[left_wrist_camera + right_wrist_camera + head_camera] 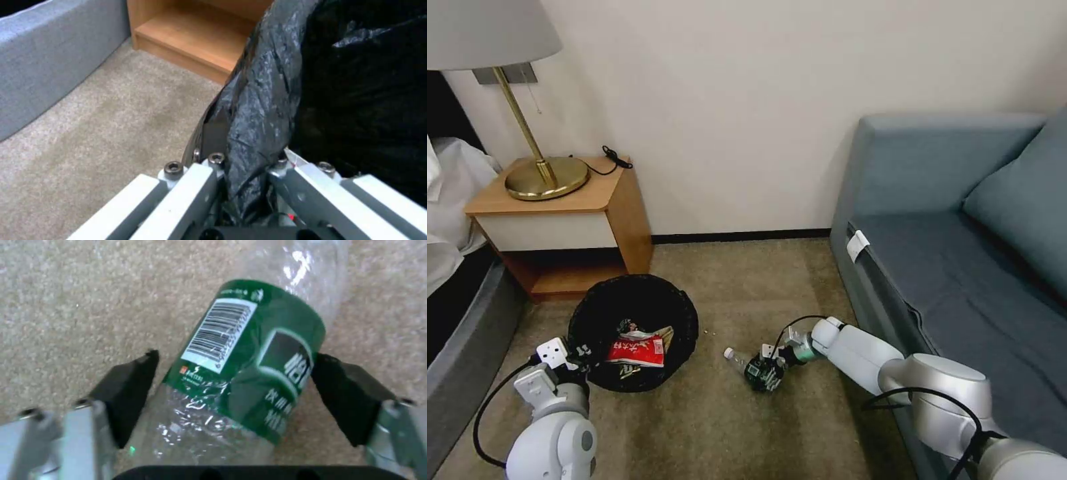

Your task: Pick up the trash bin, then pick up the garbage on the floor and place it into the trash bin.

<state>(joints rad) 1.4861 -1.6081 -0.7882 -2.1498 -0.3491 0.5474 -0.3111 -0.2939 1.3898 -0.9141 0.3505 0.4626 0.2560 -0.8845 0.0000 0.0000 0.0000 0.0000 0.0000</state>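
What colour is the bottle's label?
Dark green, with a white barcode patch; the label shows best in the right wrist view.

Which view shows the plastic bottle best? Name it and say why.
The right wrist view: the bottle sits large between the right gripper pads, green label readable. The head view shows it small on the carpet, half hidden by that gripper.

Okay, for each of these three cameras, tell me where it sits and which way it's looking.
Head view: on the robot's head, looking forward and down at carpet, trash bin, nightstand and sofa; both arms show.
Left wrist view: on the left arm, looking along the left gripper, shut on the bin's bagged rim.
Right wrist view: on the right arm, looking down at the bottle between the open right gripper fingers.
Shared: head and right wrist views both show the bottle.
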